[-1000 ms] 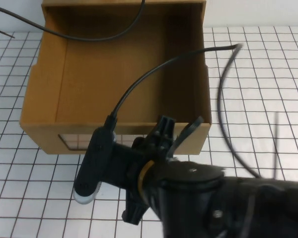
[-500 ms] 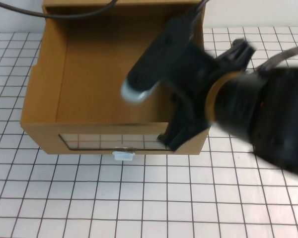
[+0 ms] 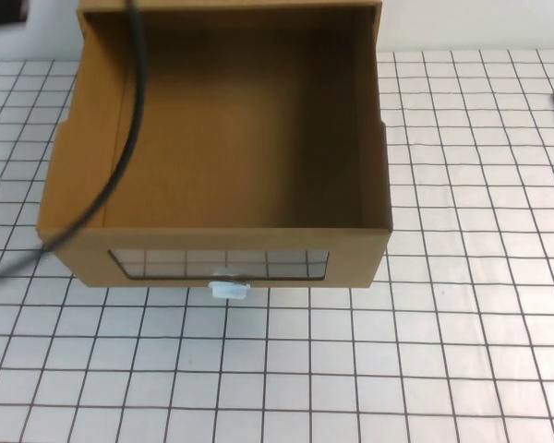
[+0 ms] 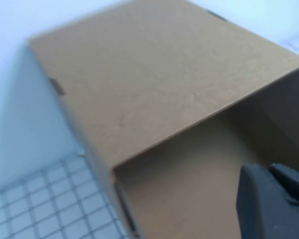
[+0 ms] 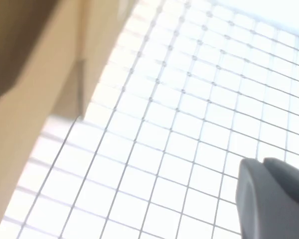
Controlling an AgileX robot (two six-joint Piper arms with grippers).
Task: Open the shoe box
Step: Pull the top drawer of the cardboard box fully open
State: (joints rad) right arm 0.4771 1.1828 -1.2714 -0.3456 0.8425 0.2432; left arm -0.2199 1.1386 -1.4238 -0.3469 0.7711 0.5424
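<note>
- The white counter (image 3: 351, 369), ruled with a thin dark grid, fills the near part of the high view.
- A small pale blue-white tab (image 3: 229, 290) juts from the bottom edge of the box's front wall, resting on the counter.
- Just above the tab, a long clear window (image 3: 220, 264) is cut into that front wall, and the grid lines show through it.
- The brown cardboard shoe box (image 3: 373, 166) sits on the far half of the counter, a little left of centre. Its top is open and its bare floor is in full view.
- A black cable (image 3: 138, 83) hangs across the left side of the box, curving down over its left wall and out past the left edge of the high view.
- The right gripper (image 5: 271, 196) shows in the right wrist view as a dark grey tip over the gridded counter. It is beside an outer wall of the box, apart from it, with its jaws clenched on nothing.
- The left gripper (image 4: 276, 199) shows in the left wrist view as a dark tip by the box's open hollow, next to a broad outer cardboard face. Whether it is released or clenched cannot be told.
</note>
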